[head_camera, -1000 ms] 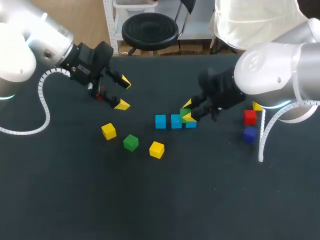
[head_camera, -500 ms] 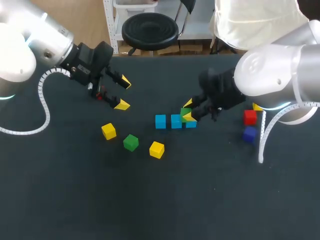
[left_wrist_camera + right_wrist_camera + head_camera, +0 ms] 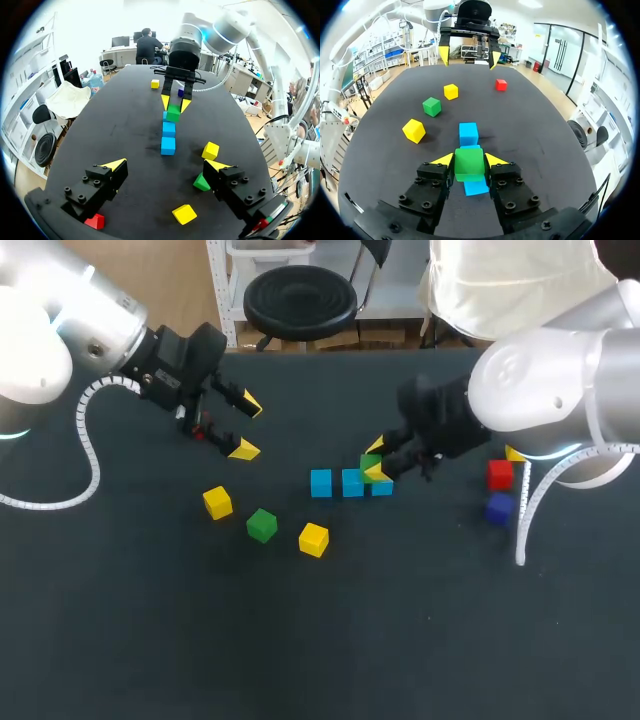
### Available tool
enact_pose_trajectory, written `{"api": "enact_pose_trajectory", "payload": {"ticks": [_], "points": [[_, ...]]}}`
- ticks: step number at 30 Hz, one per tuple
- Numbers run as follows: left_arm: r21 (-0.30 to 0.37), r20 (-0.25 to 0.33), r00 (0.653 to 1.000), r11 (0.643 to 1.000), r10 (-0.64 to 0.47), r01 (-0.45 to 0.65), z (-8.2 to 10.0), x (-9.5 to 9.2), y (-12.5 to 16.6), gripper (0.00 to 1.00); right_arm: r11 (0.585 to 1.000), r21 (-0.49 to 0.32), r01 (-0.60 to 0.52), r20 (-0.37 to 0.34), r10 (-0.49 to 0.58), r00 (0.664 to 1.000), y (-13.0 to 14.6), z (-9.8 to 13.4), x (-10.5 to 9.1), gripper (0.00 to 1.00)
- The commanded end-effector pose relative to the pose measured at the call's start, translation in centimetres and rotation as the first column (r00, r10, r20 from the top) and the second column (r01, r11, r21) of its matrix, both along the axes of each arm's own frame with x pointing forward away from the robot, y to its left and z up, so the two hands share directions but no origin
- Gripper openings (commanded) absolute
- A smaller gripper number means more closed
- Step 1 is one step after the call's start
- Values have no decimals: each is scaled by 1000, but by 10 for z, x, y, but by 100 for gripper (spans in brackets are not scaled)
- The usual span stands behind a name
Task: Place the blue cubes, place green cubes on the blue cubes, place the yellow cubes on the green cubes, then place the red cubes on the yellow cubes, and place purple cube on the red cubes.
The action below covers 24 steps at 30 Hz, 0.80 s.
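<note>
Right jaws are clamped on a green cube (image 3: 469,164), yellow tips on two opposite side faces, opening just one cube wide. The cube sits square in the grip, with flat faces, crisp edges and a smooth matte finish. It looks rigid, plastic or painted wood by my guess.

Right under it is the near end of the blue cubes (image 3: 468,133): three in a line, close together, long axis running straight ahead of the right jaws. Key relation: the green cube is over the nearest blue one, a bit toward the middle one. Can't tell if it rests on the blue or hangs just above. My read is a small nudge along the row, then down and let go.

Ahead and off to one side of the row lie a loose green cube (image 3: 432,106) and two yellow cubes (image 3: 414,130), same shape and finish.

Left jaws are wide open and empty, well apart from the row, with a small red cube (image 3: 94,220) beneath one finger. Right arm is clearly nearer.

Behind the right jaws are a second red cube (image 3: 499,474), a purple cube (image 3: 498,508) and a third yellow cube (image 3: 514,452). The worktop (image 3: 400,640) is black, matte and flat.
</note>
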<state>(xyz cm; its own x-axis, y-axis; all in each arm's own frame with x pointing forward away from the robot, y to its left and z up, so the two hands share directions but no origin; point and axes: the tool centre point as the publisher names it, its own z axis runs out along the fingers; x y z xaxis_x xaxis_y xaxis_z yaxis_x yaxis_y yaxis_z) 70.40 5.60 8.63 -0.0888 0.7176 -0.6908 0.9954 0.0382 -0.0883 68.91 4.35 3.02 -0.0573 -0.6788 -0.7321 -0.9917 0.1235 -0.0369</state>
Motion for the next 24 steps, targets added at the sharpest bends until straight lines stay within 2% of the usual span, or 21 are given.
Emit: {"api": "enact_pose_trajectory", "payload": {"ticks": [1, 15, 19, 20, 24], "points": [[1, 0, 1000, 1000, -1, 1, 0, 0, 0, 100, 1000, -2, 3, -3, -3, 1000, 1, 0, 0, 0], [1, 0, 1000, 1000, -1, 1, 0, 0, 0, 100, 1000, -7, 13, -15, -13, 1000, 1, -3, -1, 0], [1, 0, 1000, 1000, -1, 1, 0, 0, 0, 100, 1000, -9, 13, -18, -13, 1000, 1, -5, 0, 10], [1, 0, 1000, 1000, -1, 1, 0, 0, 0, 100, 1000, -8, 13, -19, -13, 1000, 0, -5, 0, 17], [1, 0, 1000, 1000, -1, 1, 0, 0, 0, 100, 1000, -6, 13, -16, -13, 1000, -1, -5, 1, 14]]}}
